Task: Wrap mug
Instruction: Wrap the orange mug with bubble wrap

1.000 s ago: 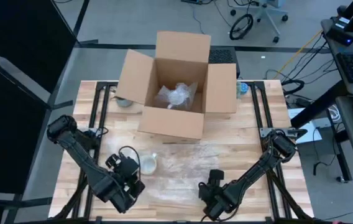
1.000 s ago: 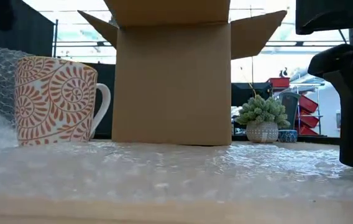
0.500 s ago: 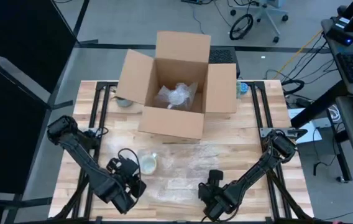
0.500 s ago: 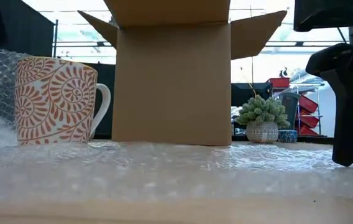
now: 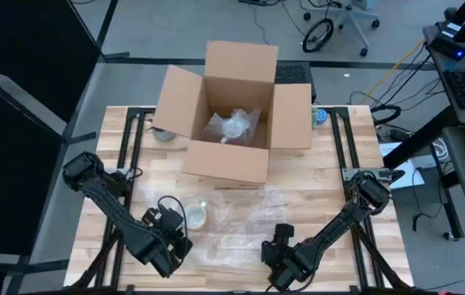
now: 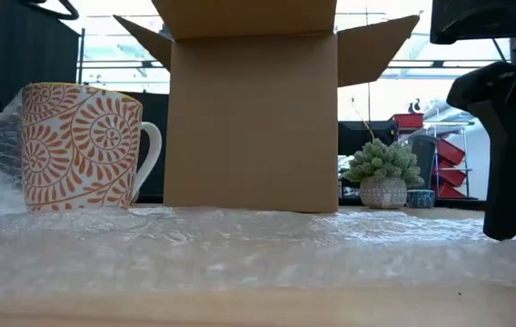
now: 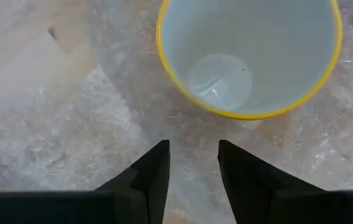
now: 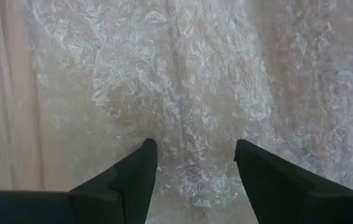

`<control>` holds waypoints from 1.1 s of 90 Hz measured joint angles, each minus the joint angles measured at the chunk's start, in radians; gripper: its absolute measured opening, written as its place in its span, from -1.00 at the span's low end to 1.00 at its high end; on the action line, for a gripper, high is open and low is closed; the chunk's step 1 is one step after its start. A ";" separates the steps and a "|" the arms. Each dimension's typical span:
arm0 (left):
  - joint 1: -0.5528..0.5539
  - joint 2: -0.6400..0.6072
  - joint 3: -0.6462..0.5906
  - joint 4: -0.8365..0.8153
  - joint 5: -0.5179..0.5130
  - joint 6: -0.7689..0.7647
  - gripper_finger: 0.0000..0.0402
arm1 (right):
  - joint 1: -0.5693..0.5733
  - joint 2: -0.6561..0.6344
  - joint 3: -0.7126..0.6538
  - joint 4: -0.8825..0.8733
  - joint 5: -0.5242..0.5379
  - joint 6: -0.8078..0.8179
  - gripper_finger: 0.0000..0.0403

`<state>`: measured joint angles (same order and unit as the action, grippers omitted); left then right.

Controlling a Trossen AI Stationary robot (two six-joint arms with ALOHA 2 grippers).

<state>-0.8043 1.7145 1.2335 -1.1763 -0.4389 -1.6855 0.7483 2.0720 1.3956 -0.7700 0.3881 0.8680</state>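
High view: mug (image 5: 194, 215) lower left on the bubble wrap sheet (image 5: 245, 221); left gripper (image 5: 169, 239) is just left of it, right gripper (image 5: 284, 250) holds lower centre. Low view: wrap flap behind the mug has dropped; cardboard box (image 6: 252, 104) centre. Wrist views: both fingers spread, gripping nothing. Wrapping judged barely begun.

The mug (image 6: 81, 147) stands upright on bubble wrap (image 6: 267, 250) — orange swirls, yellow rim.
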 joint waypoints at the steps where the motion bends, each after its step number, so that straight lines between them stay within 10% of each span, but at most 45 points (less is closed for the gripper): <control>1: 0.000 0.000 0.000 -0.002 0.000 0.001 -0.49 | 0.000 0.000 0.000 0.000 0.000 0.000 0.01; 33: -0.021 -0.004 0.009 -0.107 -0.033 0.020 -1.00 | 0.000 0.000 0.000 0.000 0.003 0.002 0.01; 76: 0.051 -0.244 0.067 -0.326 -0.143 0.032 -0.97 | 0.000 -0.001 0.000 0.004 0.005 0.003 0.01; 99: 0.212 -0.247 0.068 -0.224 -0.143 0.277 -0.56 | -0.001 -0.001 0.000 0.018 0.004 0.003 0.01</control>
<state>-0.5924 1.4676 1.3010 -1.4007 -0.5820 -1.4085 0.7475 2.0708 1.3956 -0.7517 0.3917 0.8707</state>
